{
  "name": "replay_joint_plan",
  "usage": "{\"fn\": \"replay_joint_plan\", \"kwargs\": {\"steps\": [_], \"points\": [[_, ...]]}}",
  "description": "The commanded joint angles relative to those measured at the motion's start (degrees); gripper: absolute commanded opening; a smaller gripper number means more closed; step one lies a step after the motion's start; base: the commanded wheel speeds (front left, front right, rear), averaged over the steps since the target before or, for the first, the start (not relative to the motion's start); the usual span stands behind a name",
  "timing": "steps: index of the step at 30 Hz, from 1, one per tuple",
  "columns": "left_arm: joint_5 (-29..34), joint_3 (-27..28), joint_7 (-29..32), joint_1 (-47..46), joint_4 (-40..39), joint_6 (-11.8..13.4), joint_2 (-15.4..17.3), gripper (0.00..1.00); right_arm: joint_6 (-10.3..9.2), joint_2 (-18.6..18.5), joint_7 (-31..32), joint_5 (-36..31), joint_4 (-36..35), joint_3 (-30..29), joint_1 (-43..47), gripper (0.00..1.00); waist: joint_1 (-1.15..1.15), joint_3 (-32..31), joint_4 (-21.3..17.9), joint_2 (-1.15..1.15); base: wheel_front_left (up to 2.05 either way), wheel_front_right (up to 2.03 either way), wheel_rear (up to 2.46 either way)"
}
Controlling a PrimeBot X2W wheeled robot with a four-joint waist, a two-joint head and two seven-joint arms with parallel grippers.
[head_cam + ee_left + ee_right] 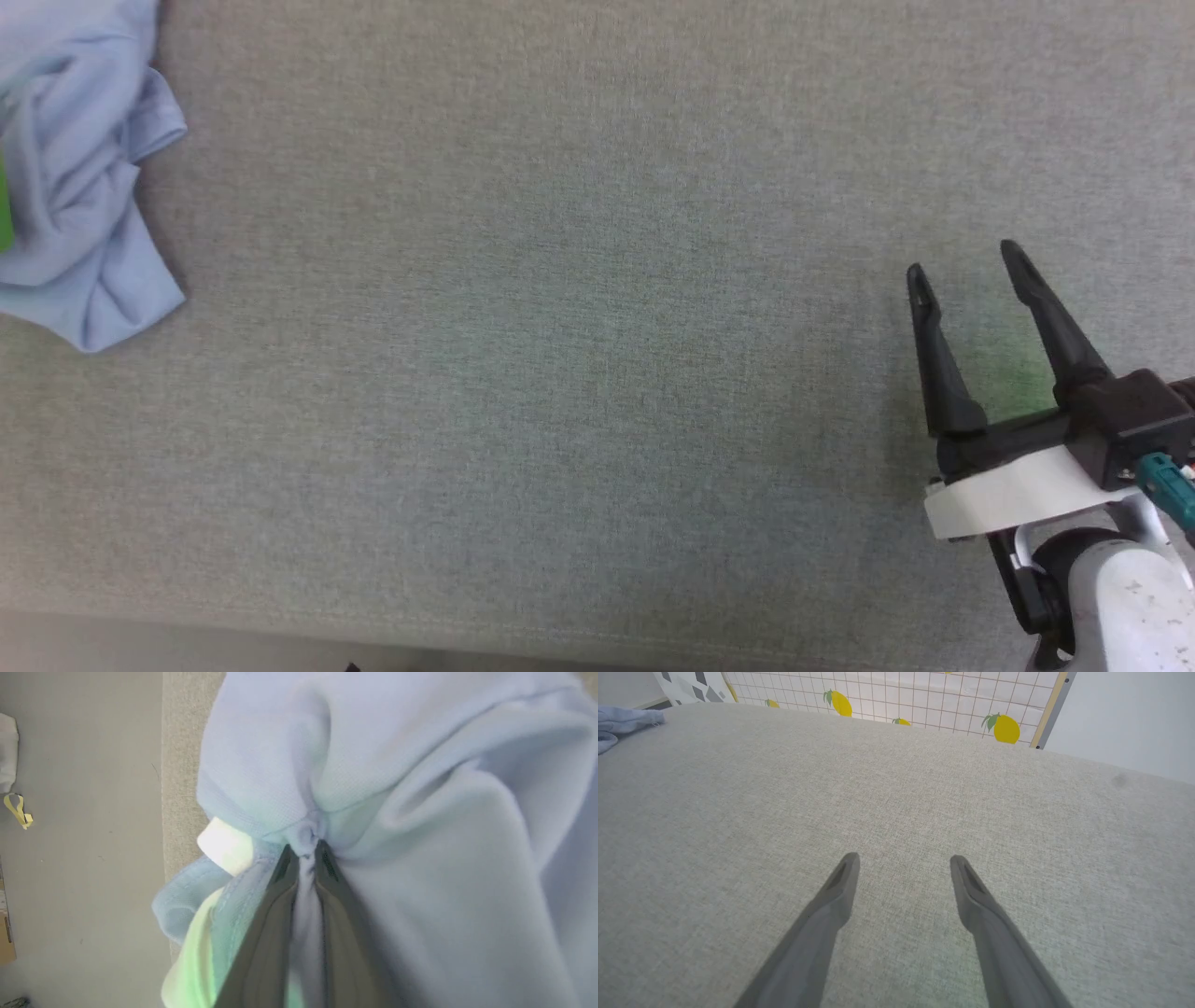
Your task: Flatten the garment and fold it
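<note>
At the lower right of the head view, right gripper (965, 263) with its two dark fingers (938, 364) spread wide and pointing up, pale forearm (1125, 597) behind it; in the left wrist view, left gripper (304, 849) with fingers pinched nearly together on a bunched fold of the shirt (420, 812)

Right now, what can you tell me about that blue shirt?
The shirt is light blue, of soft knit-looking fabric, crumpled in a heap with deep folds at the far left of the grey fabric surface. A white piece, seemingly the collar, peeks out near the surface's edge. The left pincer is shut on a bunched pinch of it.
</note>
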Motion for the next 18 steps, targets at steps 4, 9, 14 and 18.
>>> {"fn": "replay_joint_plan", "kwargs": {"steps": [4,9,14,18], "points": [[1.7,0.2,-6.7,0.6,0.4,0.3,0.0,0.00,-0.10,-0.4,-0.2,0.3,1.8,0.5,0.5,1.00,0.00,-5.3,0.5,0.00,0.00,0.00,0.00],[4.0,0.9,-18.7,-0.7,-1.3,0.2,0.2,0.00,-0.10,-0.4,-0.3,1.2,3.9,0.6,1.0,1.00,0.00,-10.8,0.6,0.00,0.00,0.00,0.00],[5.4,0.2,-28.1,-2.3,-4.9,0.0,-0.1,0.00,-0.10,-0.2,0.0,2.1,5.3,0.5,1.6,1.00,0.00,-16.0,1.0,0.00,0.00,0.00,0.00],[5.8,-1.6,-32.7,-3.5,-9.5,-0.2,-0.3,0.00,-0.10,-0.2,0.0,2.8,6.2,0.4,1.8,1.00,0.00,-19.1,0.8,0.00,0.00,0.00,0.00]]}}
